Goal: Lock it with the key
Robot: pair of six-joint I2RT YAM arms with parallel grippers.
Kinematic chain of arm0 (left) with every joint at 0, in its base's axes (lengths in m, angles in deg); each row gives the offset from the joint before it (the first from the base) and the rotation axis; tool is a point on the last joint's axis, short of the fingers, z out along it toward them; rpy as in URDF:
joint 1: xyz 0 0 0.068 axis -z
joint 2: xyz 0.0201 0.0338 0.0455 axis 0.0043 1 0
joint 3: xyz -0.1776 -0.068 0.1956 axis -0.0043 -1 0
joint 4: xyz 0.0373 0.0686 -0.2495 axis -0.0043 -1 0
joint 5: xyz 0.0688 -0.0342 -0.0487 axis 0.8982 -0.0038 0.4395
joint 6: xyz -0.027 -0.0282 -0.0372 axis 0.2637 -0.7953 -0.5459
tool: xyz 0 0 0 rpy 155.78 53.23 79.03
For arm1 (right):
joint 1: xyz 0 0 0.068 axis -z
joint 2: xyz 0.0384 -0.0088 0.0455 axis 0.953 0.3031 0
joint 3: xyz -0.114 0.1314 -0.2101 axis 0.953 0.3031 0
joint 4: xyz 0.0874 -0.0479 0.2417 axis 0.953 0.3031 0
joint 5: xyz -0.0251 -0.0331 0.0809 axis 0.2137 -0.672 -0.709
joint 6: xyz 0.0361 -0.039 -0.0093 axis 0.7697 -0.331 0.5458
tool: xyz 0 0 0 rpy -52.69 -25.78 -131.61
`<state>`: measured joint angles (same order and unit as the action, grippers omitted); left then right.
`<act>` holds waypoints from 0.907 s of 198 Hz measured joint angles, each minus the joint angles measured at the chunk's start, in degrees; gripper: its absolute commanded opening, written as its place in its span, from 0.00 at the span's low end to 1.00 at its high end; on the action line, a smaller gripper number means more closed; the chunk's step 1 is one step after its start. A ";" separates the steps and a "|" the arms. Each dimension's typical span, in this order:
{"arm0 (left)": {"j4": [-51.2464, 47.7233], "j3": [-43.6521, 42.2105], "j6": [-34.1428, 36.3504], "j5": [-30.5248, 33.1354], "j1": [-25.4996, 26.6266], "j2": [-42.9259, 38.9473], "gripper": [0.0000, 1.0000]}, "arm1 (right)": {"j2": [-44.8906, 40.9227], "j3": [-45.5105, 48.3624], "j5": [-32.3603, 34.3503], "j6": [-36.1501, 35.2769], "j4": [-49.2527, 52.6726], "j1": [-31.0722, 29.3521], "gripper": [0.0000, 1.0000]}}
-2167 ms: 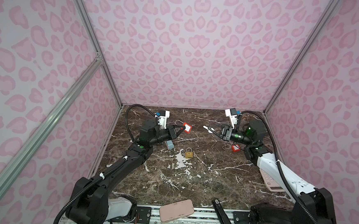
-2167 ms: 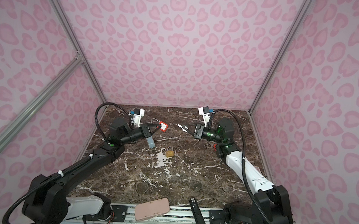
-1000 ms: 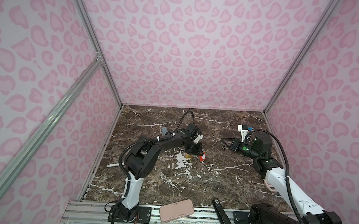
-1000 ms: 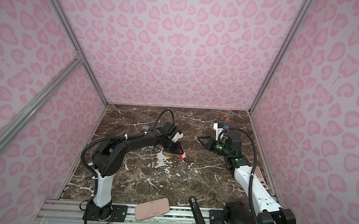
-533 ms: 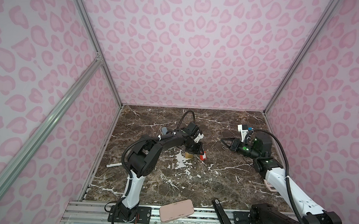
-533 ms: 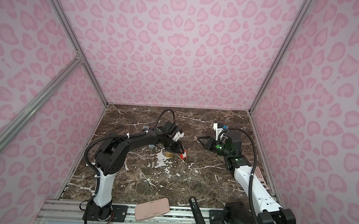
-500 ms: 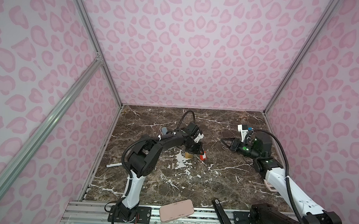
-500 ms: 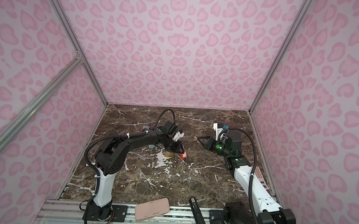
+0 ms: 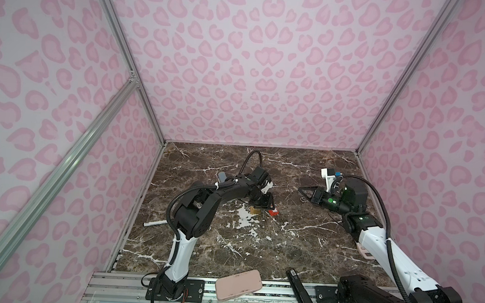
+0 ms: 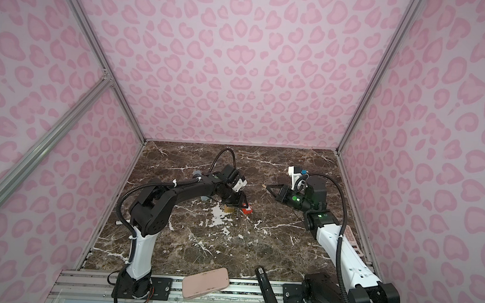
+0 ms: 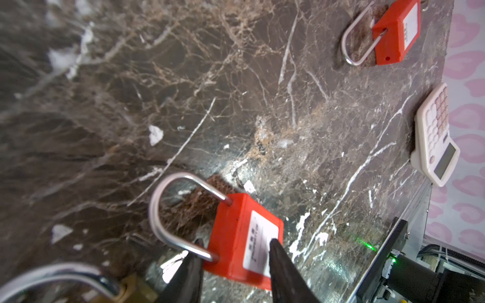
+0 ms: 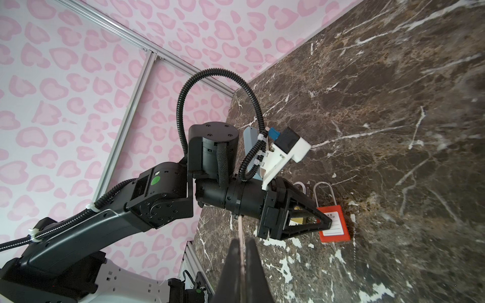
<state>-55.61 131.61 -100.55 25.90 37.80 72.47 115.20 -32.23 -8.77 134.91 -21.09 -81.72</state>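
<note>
Left arm (image 9: 227, 190) reaching low; left pincer (image 11: 235, 240) parted narrowly, straddling red plastic padlock (image 11: 231, 223). Right pincer (image 12: 242, 241), raised, pinching thin key (image 12: 240, 228).

Bright, even overhead light; soft glare on the marble tabletop (image 11: 262, 105); blur at the left wrist view's edges.

1. Enclosure walls (image 9: 254, 72): pale pink with darker pink leopard blotches.
2. Marble tabletop (image 9: 229, 258): dark brown, white veins.
3. Red plastic padlock (image 11: 231, 236): silver shackle, white label.
4. Second red padlock (image 11: 393, 34): same colours.
5. Small brass padlock (image 11: 128, 291): golden.
6. Thin flat key (image 12: 240, 230): pale tan.
7. Keypad calculator (image 11: 433, 136): cream, pink keys.
8. Rounded phone case (image 9: 239, 284): dusty pink.
</note>
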 measured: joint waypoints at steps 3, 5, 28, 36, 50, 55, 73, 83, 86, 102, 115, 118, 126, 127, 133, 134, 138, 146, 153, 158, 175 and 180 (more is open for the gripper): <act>0.07 0.00 -0.07 0.02 0.00 0.00 0.44 | 0.00 0.00 0.00 0.00 0.02 -0.02 0.00; 0.09 0.00 -0.13 0.02 0.00 0.00 0.44 | 0.00 0.00 -0.02 0.00 0.02 -0.02 0.00; 0.33 0.02 -0.37 0.02 0.00 0.00 0.45 | 0.00 -0.07 -0.02 -0.09 0.33 0.00 0.00; 0.42 0.04 -0.39 0.02 0.00 0.00 0.46 | -0.02 -0.11 -0.02 -0.20 0.39 0.00 0.00; 0.57 0.15 -0.81 0.07 0.00 0.00 0.47 | -0.04 -0.22 -0.02 -0.22 0.61 0.00 0.00; 0.57 0.24 -0.81 0.09 0.00 0.00 0.48 | -0.04 -0.26 -0.02 -0.24 0.63 0.00 0.00; 0.83 0.50 -0.81 0.13 -0.07 0.00 0.52 | -0.04 -0.33 -0.09 -0.39 0.68 0.00 0.00; 0.87 0.66 -1.16 0.13 -0.07 0.00 0.54 | -0.02 -0.33 -0.15 -0.42 0.90 0.00 0.00; 0.92 0.70 -1.33 0.13 -0.07 0.02 0.54 | -0.02 -0.33 -0.15 -0.42 1.01 0.00 0.00; 0.98 1.09 -1.42 0.26 -0.09 0.04 0.54 | -0.02 -0.52 -0.17 -0.44 1.55 0.00 0.00; 1.14 1.53 -1.42 0.28 -0.11 0.33 0.54 | -0.02 -0.59 -0.17 -0.55 1.66 0.00 0.00; 1.18 1.62 -1.42 0.28 -0.11 0.39 0.54 | -0.02 -0.61 -0.17 -0.57 1.68 0.00 0.00; 1.22 1.77 -1.46 0.28 -0.11 0.61 0.54 | -0.02 -0.63 -0.17 -0.59 1.73 0.00 0.00; 1.22 1.77 -1.53 0.31 -0.11 0.66 0.54 | -0.02 -0.63 -0.17 -0.61 1.75 0.00 0.00; 1.18 1.77 -1.88 0.33 -0.15 0.68 0.54 | -0.02 -0.63 -0.17 -0.61 1.81 -0.02 0.00; 1.16 1.77 -1.88 0.33 -0.17 0.68 0.54 | -0.02 -0.63 -0.17 -0.61 1.81 -0.02 0.00; 1.11 1.77 -1.86 0.35 -0.17 0.68 0.54 | -0.02 -0.63 -0.17 -0.63 1.86 -0.02 0.00; 1.18 1.79 -1.86 0.37 -0.20 0.68 0.54 | -0.07 -0.63 -0.15 -0.63 1.90 0.00 0.00; 1.31 1.88 -1.88 0.52 -0.22 0.68 0.54 | -0.15 -0.61 -0.11 -0.63 1.90 0.00 0.00; 1.42 1.90 -1.99 0.57 -0.22 0.68 0.54 | -0.26 -0.50 0.02 -0.63 1.86 0.00 0.00; 1.36 2.10 -2.27 0.96 -0.33 0.68 0.54 | -0.81 0.39 0.63 -0.57 1.64 0.00 0.00; 1.36 2.23 -2.25 1.05 -0.33 0.68 0.55 | -0.98 0.81 0.74 -0.52 1.66 0.00 0.00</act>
<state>-54.26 133.84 -102.80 26.95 37.47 73.15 114.22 -31.42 -8.02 134.39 -19.43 -81.72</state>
